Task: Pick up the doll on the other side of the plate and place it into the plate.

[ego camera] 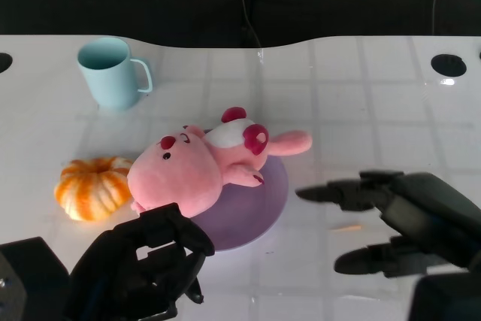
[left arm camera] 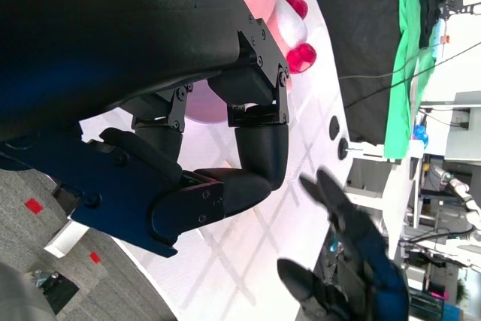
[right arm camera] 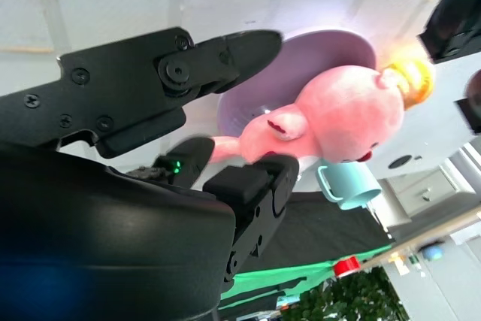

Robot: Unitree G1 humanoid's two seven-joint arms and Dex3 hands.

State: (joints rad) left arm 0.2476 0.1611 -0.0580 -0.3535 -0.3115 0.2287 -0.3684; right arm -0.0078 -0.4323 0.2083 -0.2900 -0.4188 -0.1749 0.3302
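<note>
Hovering at 4 o'clock of the plate, the right hand is seen with fingers spread apart, nothing held. At 7 o'clock, the left hand is curled in on nothing. The pink doll is laid across the purple plate, head overhanging its 9 o'clock rim. On the white surface, an orange pumpkin is found beside the head, a blue cup at 11 o'clock.

Both hands are matte black plastic: the left hand has blocky segmented fingers joined by small round screws, and the right hand has a smooth rounded shell. A tiny green light glows on the right hand's underside.
</note>
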